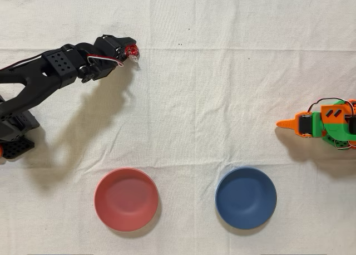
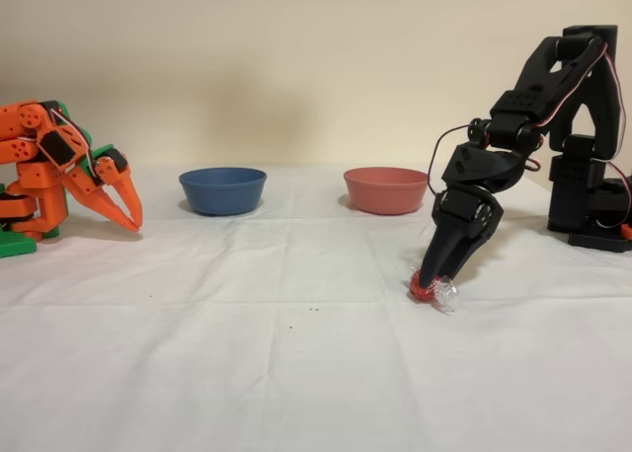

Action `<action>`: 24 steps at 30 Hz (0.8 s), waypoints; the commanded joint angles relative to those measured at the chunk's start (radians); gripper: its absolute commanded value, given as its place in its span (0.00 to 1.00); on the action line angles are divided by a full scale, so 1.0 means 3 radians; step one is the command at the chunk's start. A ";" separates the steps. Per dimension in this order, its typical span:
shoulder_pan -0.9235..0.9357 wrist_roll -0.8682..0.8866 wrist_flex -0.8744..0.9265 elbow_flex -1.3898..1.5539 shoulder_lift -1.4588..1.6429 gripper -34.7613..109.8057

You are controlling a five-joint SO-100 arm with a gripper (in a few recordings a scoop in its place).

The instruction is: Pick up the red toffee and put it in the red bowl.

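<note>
The red toffee (image 2: 424,290) lies on the white tablecloth (image 2: 296,373) in the lower right part of the fixed view, and its clear twisted wrapper end sticks out to the right. In the overhead view the toffee (image 1: 132,52) is in the upper left of the frame. The gripper (image 2: 431,282) of the black arm (image 2: 533,97) points steeply down, and its fingers are closing around the toffee at the level of the cloth. The toffee still touches the cloth.

The red bowl (image 1: 126,199) stands in the lower left of the overhead view, well apart from the toffee. The dark blue bowl (image 1: 246,197) stands to the right of it. The idle orange arm (image 1: 322,124) is at the right edge.
</note>
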 commanded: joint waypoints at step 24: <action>0.0046 -0.0051 0.0077 0.0215 0.0511 0.33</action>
